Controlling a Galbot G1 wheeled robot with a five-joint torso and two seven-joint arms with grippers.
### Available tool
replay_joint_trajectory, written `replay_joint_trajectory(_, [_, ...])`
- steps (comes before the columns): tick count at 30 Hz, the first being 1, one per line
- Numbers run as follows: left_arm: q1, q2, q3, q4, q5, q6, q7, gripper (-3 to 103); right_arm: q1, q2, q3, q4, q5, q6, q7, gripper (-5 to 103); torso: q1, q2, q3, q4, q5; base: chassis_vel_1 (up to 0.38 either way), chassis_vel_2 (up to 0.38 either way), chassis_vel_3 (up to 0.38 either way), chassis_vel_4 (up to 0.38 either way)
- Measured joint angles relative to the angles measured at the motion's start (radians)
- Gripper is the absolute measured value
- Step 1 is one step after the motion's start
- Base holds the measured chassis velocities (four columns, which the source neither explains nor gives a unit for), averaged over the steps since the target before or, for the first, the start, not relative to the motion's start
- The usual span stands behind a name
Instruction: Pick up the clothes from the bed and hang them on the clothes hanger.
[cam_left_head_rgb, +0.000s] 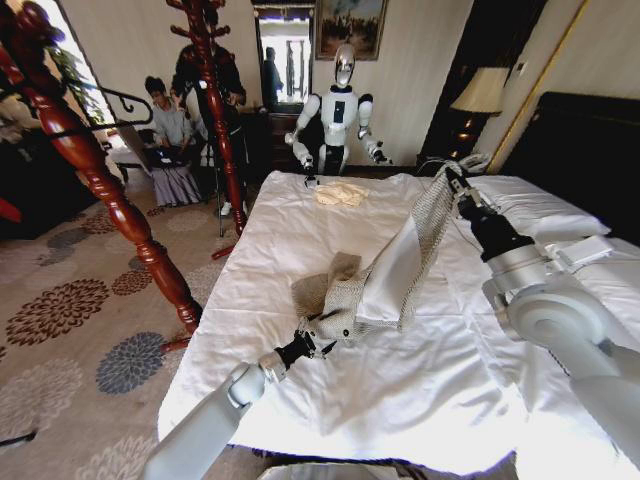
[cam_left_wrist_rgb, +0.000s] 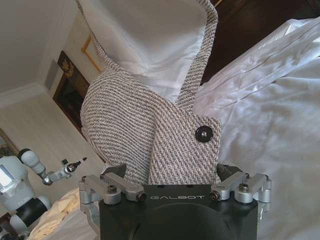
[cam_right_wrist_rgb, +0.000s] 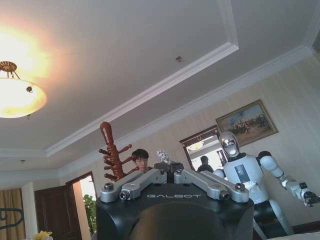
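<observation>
Silver-grey arms, black wrists; each black tool (marked GALBOT) has silver linkages.

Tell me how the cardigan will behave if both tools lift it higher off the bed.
Likely floppy: the cardigan sags in a slack band between the left tool and the right tool. Its trailing end on the bed would probably drag, then swing. The knit looks light and grippy, so slipping seems unlikely.

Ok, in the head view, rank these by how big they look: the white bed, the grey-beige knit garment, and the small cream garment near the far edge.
1. White quilted bed, by far the largest.
2. Grey-beige knit garment, held by the right gripper.
3. Small cream garment, smallest, though it lies farther from the camera, which shrinks it somewhat.
</observation>
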Motion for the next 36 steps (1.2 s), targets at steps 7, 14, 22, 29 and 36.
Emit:
replay_joint_trajectory(7, [-0.001, -0.058, 0.015, 0.023, 0.027, 0.010, -0.040, 98, -0.002, 0.004, 0.001, 0.000, 0.000, 0.000, -0.002, 1, 0.000, 0.000, 0.000, 0.0000, 0.0000, 0.000, 0.000, 0.000, 0.000])
replay_joint_trajectory(14, [0.006, -0.044, 0.015, -0.009, 0.008, 0.004, -0.043, 84, -0.005, 0.005, 0.004, 0.002, -0.002, 0.000, -0.004, 1, 0.000, 0.000, 0.000, 0.0001, 0.0000, 0.000, 0.000, 0.000, 0.000])
replay_joint_trajectory(22, [0.020, -0.035, 0.006, -0.030, -0.001, 0.002, -0.041, 52, -0.005, 0.008, 0.004, 0.002, -0.007, 0.000, -0.006, 1, 0.000, 0.000, 0.000, 0.0000, -0.0001, 0.000, 0.000, 0.000, 0.000])
replay_joint_trajectory(29, [0.061, -0.018, -0.045, -0.098, -0.029, 0.004, -0.036, 24, -0.011, 0.009, 0.008, -0.013, -0.017, 0.003, -0.006, 1, 0.000, 0.000, 0.000, 0.0000, -0.0001, 0.000, 0.000, 0.000, 0.000])
replay_joint_trajectory(36, [0.104, 0.013, -0.114, -0.193, -0.117, 0.035, -0.036, 3, -0.010, 0.011, 0.009, -0.010, -0.020, 0.004, -0.006, 1, 0.000, 0.000, 0.000, 0.0000, -0.0002, 0.000, 0.000, 0.000, 0.000])
